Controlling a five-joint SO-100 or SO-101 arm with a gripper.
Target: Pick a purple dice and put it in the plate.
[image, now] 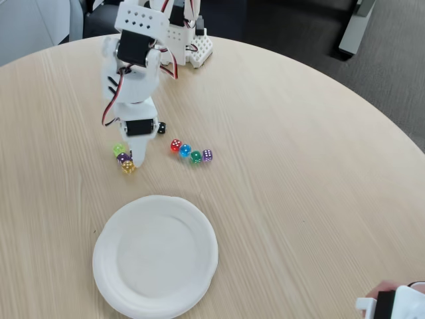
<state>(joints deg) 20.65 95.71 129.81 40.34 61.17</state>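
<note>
The white arm reaches steeply down; its end effector (135, 157), at 11 o'clock from the plate (119, 279), touches the purple dice (123, 157); its spread is indiscernible.

The tool (136, 158) comes down right over the three dice on the left, so you can't tell if its jaws are open or closed. It partly covers the darker purple die (123, 157). The arm's top is cut off by the upper edge, and pips are too tiny to count.
</note>
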